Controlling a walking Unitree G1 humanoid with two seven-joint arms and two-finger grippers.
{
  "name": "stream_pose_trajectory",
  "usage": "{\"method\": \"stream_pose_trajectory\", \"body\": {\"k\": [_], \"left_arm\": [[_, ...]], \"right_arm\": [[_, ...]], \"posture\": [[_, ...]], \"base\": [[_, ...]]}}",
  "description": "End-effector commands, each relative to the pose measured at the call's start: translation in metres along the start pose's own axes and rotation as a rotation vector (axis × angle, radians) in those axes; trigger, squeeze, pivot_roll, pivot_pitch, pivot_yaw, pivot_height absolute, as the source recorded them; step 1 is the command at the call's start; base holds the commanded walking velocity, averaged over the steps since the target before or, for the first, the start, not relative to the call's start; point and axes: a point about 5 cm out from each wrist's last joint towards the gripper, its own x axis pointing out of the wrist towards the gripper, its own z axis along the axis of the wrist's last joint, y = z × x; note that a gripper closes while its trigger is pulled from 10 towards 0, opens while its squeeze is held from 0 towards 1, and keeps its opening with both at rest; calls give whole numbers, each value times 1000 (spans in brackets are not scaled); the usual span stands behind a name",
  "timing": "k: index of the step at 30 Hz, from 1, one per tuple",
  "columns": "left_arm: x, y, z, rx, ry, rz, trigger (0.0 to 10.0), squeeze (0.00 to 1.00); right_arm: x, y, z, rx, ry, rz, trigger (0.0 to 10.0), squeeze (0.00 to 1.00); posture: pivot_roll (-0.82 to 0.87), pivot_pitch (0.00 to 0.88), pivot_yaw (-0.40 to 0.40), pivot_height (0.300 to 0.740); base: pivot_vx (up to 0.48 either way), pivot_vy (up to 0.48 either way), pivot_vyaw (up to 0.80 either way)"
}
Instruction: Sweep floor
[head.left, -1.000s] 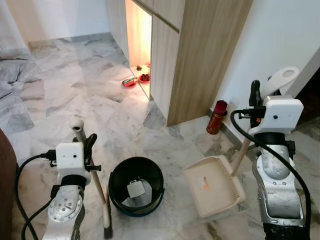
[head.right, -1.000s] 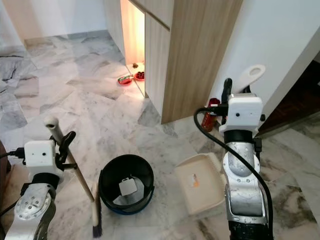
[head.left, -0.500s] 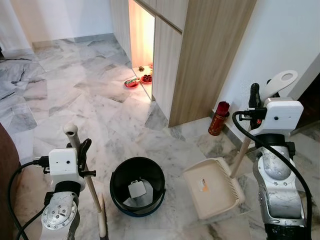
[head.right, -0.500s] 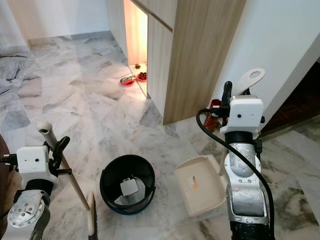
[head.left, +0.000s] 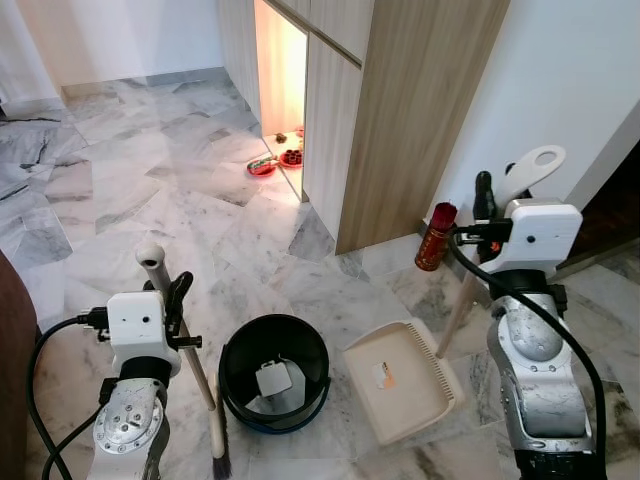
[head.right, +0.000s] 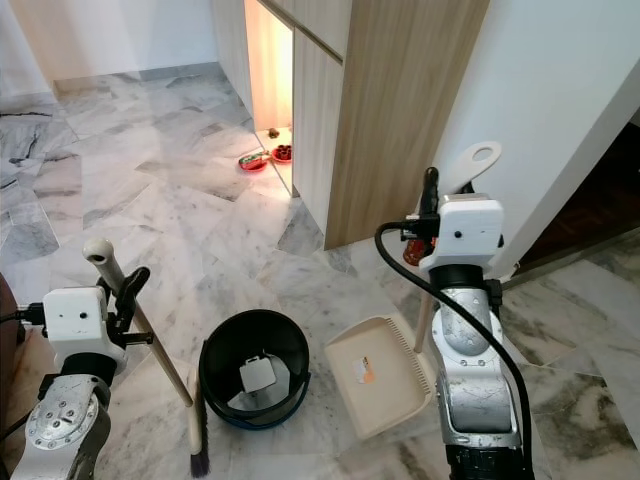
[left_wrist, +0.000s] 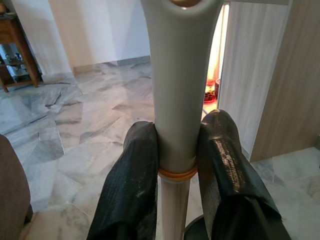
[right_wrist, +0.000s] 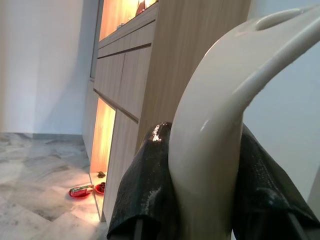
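My left gripper (left_wrist: 175, 150) is shut on the pale handle of a broom (head.left: 190, 355), on the lower end of its grey grip. The broom leans, with its dark brush head (head.left: 218, 455) on the marble floor left of a black bin (head.left: 273, 372). A scrap of paper (head.left: 270, 380) lies in the bin. My right gripper (right_wrist: 205, 165) is shut on the cream looped handle (head.left: 530, 165) of a long-handled dustpan (head.left: 395, 378). The pan rests on the floor just right of the bin, with a small white and orange bit (head.left: 383, 375) in it.
A tall wooden cabinet (head.left: 400, 110) stands ahead, with a lit gap holding red bowls (head.left: 262, 166) on the floor. A red canister (head.left: 434, 236) stands against the white wall beside the dustpan handle. Brown furniture (head.left: 10, 380) edges the near left. Open marble floor stretches far left.
My right arm has carried the dustpan left, closer to the bin. The broom's brush head swung slightly left and came back beside the bin.
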Motion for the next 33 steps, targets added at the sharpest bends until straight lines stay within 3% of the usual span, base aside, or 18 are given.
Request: {"method": "stream_pose_trajectory", "body": {"k": [1,16,33], "left_arm": [[2,-2,12,-9,-61,-5,10000,0],[2,-2,12,-9,-61,-9,10000,0],[2,-4,13,-10,-64,-13,10000,0]], "right_arm": [[5,1,11,0,-48,9,10000,0],[6,9,13,5,-59,41,10000,0],[7,14,15,-6,-74,71,10000,0]], "posture": [[-22,57,-39,740],[-21,60,-37,740],[-20,60,-36,740]], "base": [[0,0,0],[0,0,0],[-268,0,0]]}}
